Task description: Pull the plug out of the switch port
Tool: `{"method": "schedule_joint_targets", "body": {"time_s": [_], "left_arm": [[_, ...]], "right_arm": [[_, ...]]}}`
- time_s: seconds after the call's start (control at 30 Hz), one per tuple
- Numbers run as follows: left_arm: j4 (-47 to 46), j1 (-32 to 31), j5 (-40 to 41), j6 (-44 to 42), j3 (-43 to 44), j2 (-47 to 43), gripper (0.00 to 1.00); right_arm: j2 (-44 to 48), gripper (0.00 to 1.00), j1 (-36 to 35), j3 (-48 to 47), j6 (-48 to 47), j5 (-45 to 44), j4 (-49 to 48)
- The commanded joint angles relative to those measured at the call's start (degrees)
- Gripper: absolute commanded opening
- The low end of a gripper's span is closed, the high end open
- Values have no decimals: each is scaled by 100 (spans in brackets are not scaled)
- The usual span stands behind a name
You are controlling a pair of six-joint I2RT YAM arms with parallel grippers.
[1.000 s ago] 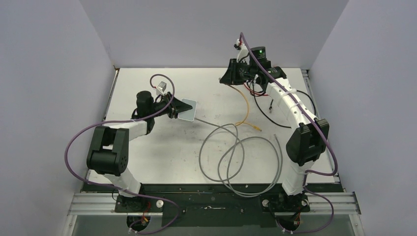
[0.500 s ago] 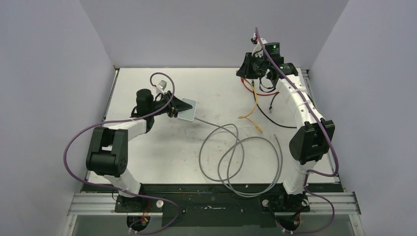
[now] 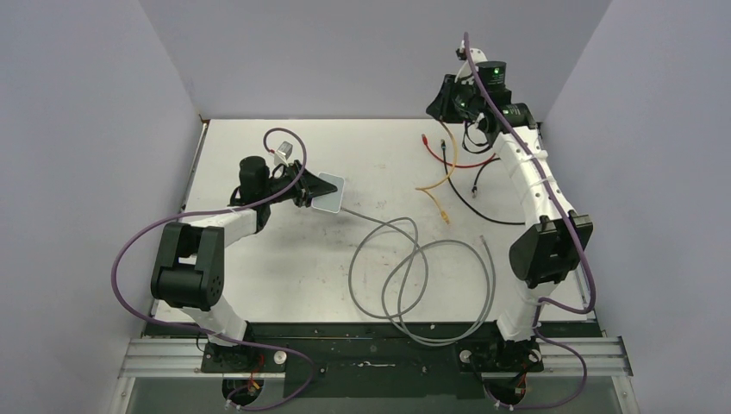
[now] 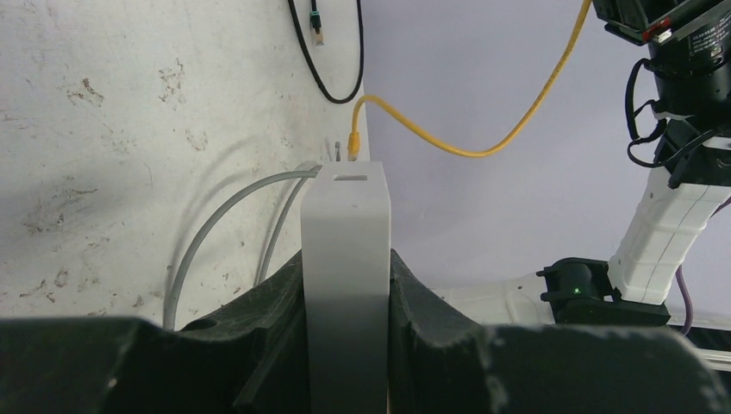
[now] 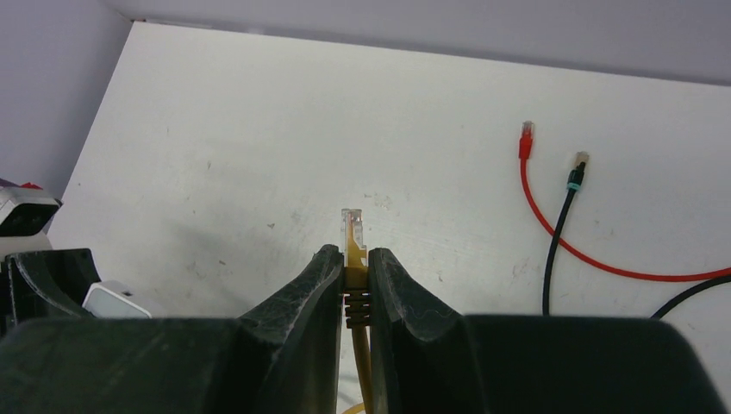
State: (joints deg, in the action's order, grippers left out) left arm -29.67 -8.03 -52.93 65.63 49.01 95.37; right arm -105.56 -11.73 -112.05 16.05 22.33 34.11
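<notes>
Gripping switch [image 4: 345, 207]: left end effector [image 4: 346, 274] | pinching yellow plug [image 5: 353, 231]: right end effector [image 5: 350, 259]

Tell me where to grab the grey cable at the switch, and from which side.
Probably on the straight stretch of the grey cable next to the switch, before its loops. Come from above on the right, jaws across the cable, since the left gripper holds the switch's other end.

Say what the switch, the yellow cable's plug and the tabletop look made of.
The switch: smooth matte light-grey plastic, probably; even dull surface. The plug: clear hard plastic, see-through; its cable a flexible yellow jacket, likely rubbery. The tabletop: white painted or laminated board, scuffed.
</notes>
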Motion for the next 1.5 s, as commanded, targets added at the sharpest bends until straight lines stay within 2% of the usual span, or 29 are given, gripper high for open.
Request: {"method": "schedule_joint_targets", "body": {"time_s": [0.0, 0.6, 0.97, 1.1, 1.27, 1.47], "left_arm": [[-144, 39, -64, -67, 211, -293, 0], [-186, 41, -92, -41, 313, -195, 0], [-282, 39, -89, 11, 289, -177, 0], [-308, 41, -98, 29, 284, -173, 0], [-313, 43, -94, 47, 301, -184, 0], [-311, 39, -103, 56, 343, -173, 0]], "right_arm": [[-18, 5, 207, -329, 32, -183, -395], [-452, 5, 1353, -766, 46, -507, -405], [-828, 5, 1507, -1310, -116, -835, -613], [-996, 5, 1500, -1215, -199, -894, -807], [-1087, 5, 1498, -586, -267, -962, -1312], [-1350, 5, 1465, -322, -306, -976, -1427]]}}
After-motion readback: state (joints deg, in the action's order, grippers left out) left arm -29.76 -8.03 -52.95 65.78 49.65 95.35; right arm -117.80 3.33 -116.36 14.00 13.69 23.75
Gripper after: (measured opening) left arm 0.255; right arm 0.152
